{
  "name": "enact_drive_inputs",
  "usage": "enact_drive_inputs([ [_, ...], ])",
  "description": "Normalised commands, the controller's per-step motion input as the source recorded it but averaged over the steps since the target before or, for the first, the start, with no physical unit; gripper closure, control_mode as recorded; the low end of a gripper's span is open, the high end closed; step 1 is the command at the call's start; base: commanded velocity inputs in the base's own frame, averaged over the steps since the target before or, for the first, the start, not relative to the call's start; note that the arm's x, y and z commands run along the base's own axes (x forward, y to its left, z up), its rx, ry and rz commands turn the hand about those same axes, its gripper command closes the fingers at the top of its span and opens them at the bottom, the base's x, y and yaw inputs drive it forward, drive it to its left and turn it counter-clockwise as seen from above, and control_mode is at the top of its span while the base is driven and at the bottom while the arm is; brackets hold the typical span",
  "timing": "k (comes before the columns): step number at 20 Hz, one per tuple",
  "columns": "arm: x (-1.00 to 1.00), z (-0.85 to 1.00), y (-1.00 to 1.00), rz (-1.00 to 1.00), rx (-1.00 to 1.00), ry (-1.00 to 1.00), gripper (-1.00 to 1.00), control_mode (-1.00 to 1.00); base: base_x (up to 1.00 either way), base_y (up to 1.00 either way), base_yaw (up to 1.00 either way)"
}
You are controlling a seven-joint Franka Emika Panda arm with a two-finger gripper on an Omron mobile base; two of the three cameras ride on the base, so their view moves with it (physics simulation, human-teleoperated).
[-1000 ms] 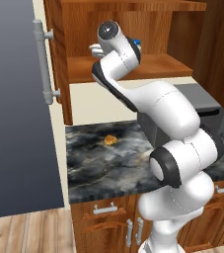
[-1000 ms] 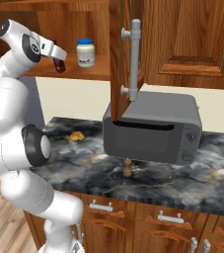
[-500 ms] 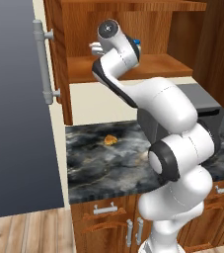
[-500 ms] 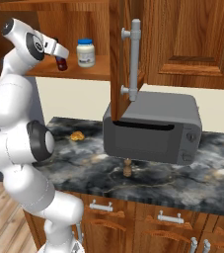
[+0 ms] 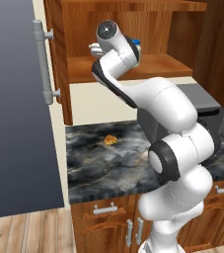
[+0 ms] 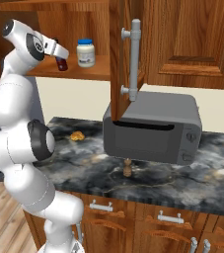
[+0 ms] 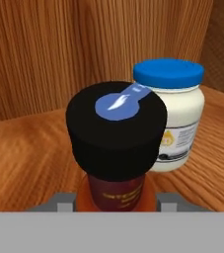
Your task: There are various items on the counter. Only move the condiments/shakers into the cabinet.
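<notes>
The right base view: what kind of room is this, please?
Most likely a kitchen, a rendered one. A dark marbled counter sits on wooden drawers with silver handles, a grey toaster oven stands on it, and a wooden wall cabinet above holds a blue-lidded white jar.

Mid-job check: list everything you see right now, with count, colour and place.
sauce bottle: one, dark red with black cap, held over the cabinet shelf
jar: one, white with blue lid, standing on the shelf beside the bottle
shaker: one, brown, on the counter before the toaster oven
food lump: one, orange-tan, on the counter
toaster oven: one, grey, on the counter
cabinet: one, reddish-brown, door open
counter: one, dark marbled, above wooden drawers
gripper: one, shut on the sauce bottle
</notes>
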Motion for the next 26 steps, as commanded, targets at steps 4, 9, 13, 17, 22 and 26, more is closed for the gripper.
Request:
enact_drive_inputs([
  [4,0.03,-0.03,-0.01,0.00,0.00,0.00,-1.00,-1.00,0.00,0.00,0.00],
  [9,0.05,-0.04,-0.12,0.02,0.00,-0.03,-1.00,-1.00,0.00,0.00,0.00],
  [13,0.00,-0.03,-0.10,0.03,0.00,-0.04,-1.00,-1.00,0.00,0.00,0.00],
  [17,0.00,0.00,-0.02,0.01,0.00,-0.01,-1.00,-1.00,0.00,0.00,0.00],
  [22,-0.45,-0.01,0.00,0.00,0.00,-0.02,-1.00,-1.00,0.00,0.00,0.00],
  [26,-0.96,-0.02,0.00,0.00,0.00,-0.14,-1.00,-1.00,0.00,0.00,0.00],
])
